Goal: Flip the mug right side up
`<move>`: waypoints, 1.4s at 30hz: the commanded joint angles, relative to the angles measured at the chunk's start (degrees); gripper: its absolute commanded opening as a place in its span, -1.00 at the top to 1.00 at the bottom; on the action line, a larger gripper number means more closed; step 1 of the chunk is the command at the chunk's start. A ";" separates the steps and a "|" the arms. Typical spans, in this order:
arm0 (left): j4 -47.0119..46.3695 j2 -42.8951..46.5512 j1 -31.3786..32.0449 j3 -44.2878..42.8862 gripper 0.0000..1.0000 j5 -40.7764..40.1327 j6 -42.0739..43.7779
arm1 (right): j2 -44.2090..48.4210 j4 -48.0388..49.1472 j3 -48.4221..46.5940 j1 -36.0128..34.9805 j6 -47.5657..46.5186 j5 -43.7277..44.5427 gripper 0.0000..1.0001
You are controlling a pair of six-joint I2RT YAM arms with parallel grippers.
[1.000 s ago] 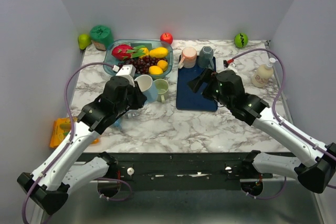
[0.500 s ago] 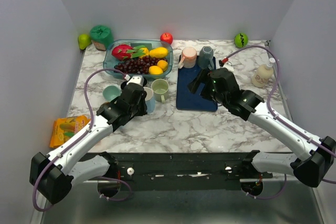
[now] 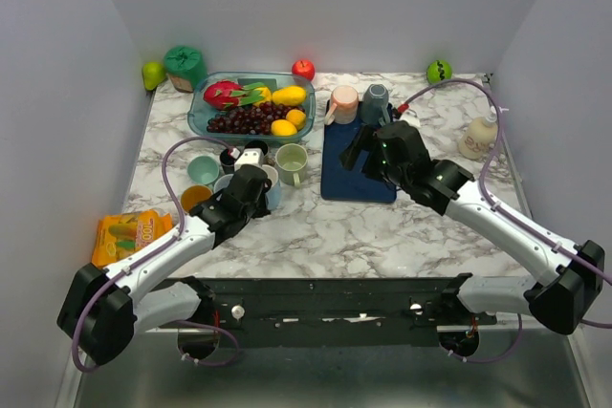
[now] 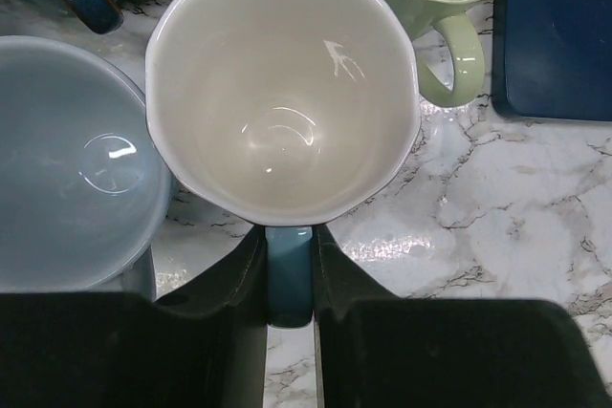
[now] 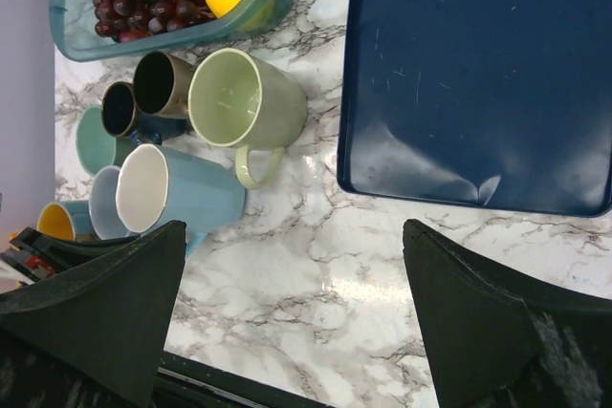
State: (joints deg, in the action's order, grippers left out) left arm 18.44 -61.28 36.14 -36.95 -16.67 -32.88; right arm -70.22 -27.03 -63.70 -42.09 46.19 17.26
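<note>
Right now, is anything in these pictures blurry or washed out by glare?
Left wrist: small glints inside the blue mug, otherwise sharp. Right wrist: glare on the marble table; right claw looms dark. Top external: even light, faint shadows.

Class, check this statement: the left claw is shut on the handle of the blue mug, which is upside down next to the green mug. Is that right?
Not quite. The left claw is shut on the handle of the blue mug, next to the green mug, but the blue mug is right side up, not upside down. The left wrist view looks straight into its white inside.
</note>
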 commanded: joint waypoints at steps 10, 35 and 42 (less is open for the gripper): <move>-9.21 -0.69 0.25 2.50 0.38 -5.05 -1.22 | -10.99 -2.15 -8.18 2.27 -7.51 2.96 -1.00; 2.39 14.43 0.16 -5.76 -0.64 -4.78 -1.57 | -56.60 -12.87 -54.74 12.82 -10.78 -2.40 -0.70; 2.92 14.26 0.16 -9.89 -0.65 -3.73 -0.78 | -62.67 -11.65 -59.78 12.91 -7.53 -1.44 -0.68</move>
State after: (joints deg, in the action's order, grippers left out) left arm 19.73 -47.48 36.29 -44.23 -19.11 -34.74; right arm -129.88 -36.84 -119.68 -28.97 36.58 15.84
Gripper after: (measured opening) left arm 0.826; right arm 0.843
